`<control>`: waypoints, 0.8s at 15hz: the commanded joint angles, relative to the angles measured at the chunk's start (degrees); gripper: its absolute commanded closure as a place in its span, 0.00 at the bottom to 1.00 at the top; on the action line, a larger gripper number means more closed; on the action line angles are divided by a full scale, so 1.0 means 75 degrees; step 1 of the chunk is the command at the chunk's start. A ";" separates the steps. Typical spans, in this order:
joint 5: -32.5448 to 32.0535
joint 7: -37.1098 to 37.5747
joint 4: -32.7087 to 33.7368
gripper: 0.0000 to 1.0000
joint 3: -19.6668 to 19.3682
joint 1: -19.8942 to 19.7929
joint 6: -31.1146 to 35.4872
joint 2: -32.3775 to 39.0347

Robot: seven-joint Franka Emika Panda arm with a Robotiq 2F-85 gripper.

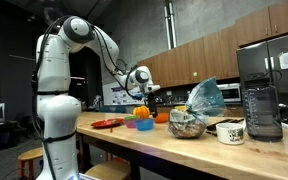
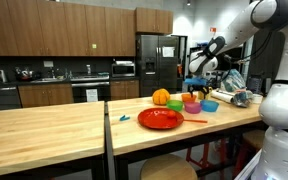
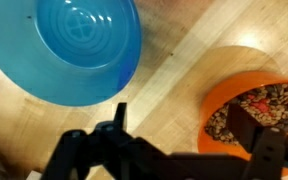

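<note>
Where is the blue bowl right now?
In the wrist view the blue bowl lies at upper left on the wooden counter, clear of the orange bowl at right; the open gripper hovers roughly above the gap between them.

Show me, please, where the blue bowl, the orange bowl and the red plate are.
blue bowl (image 3: 82,40), wrist view, on its inner base.
orange bowl (image 3: 246,68), wrist view, on its bare inner wall.
red plate (image 2: 161,119), in an exterior view, on its bare middle.

Looking low across the counter (image 1: 164,140) from its long side, fairly near; looking across the same counter (image 2: 44,125) from the same long side, about as near. Shared: its top. Wrist: straight down, close above it.
</note>
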 commanded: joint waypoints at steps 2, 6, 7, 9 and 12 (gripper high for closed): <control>0.0178 0.0446 0.0220 0.25 -0.0180 0.0143 -0.0085 0.0309; 0.0333 0.0484 0.0277 0.46 -0.0231 0.0187 -0.0101 0.0406; 0.0383 0.0456 0.0286 0.56 -0.0234 0.0197 -0.0083 0.0420; 0.0479 0.0404 0.0300 0.70 -0.0230 0.0212 -0.0063 0.0434; 0.0615 0.0265 0.0268 0.94 -0.0217 0.0246 -0.0027 0.0383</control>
